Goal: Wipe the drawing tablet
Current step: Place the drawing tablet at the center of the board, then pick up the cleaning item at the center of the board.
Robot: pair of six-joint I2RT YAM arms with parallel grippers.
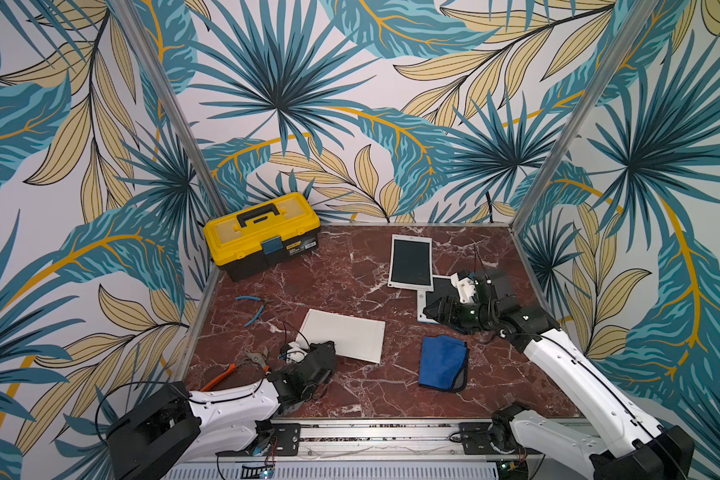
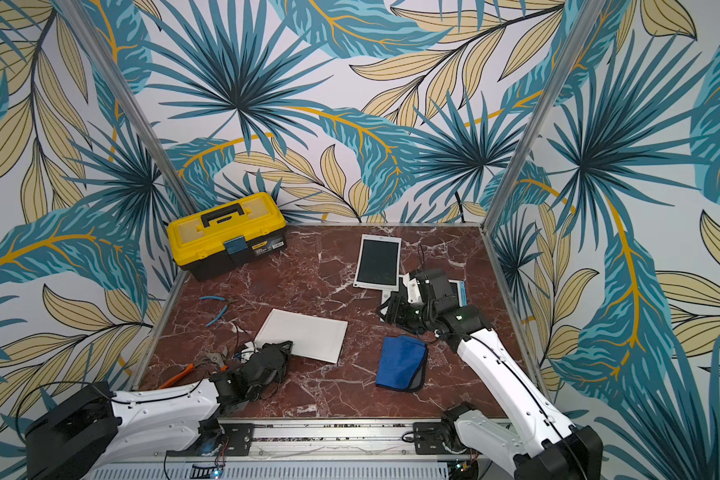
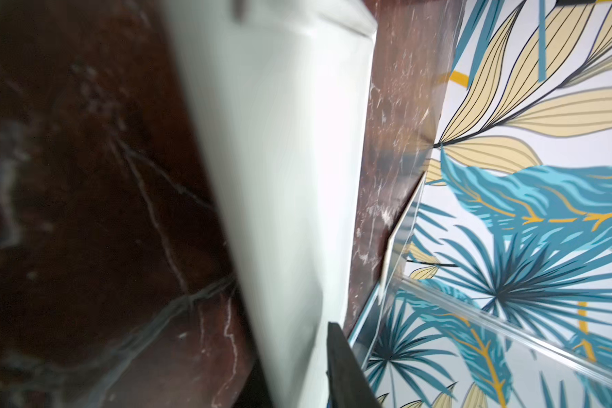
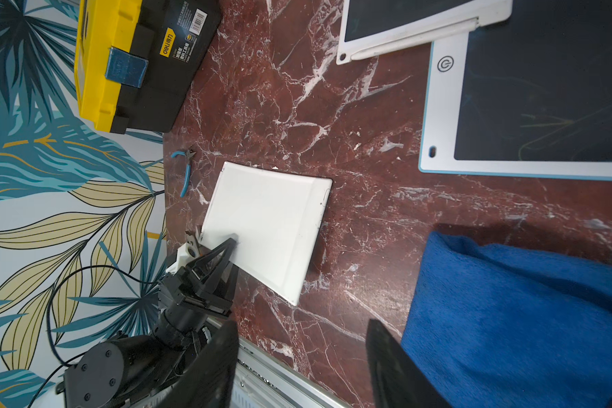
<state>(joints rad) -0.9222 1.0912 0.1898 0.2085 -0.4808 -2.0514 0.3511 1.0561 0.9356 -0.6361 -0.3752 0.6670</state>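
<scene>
A flat white drawing tablet lies plain side up near the table's middle. My left gripper stands astride its near-left corner, jaws a little apart; one dark finger shows beside the white panel. Two more drawing tablets with dark screens lie at the back right: a white-framed one and a blue-edged one with faint scribbles. My right gripper hovers open and empty above the blue-edged one. A folded blue cloth lies just in front of it.
A yellow toolbox stands in the back left corner. Blue pliers and orange-handled cutters lie along the left side near my left arm. Leaf-patterned panels wall the red marble table; a metal rail runs along its front.
</scene>
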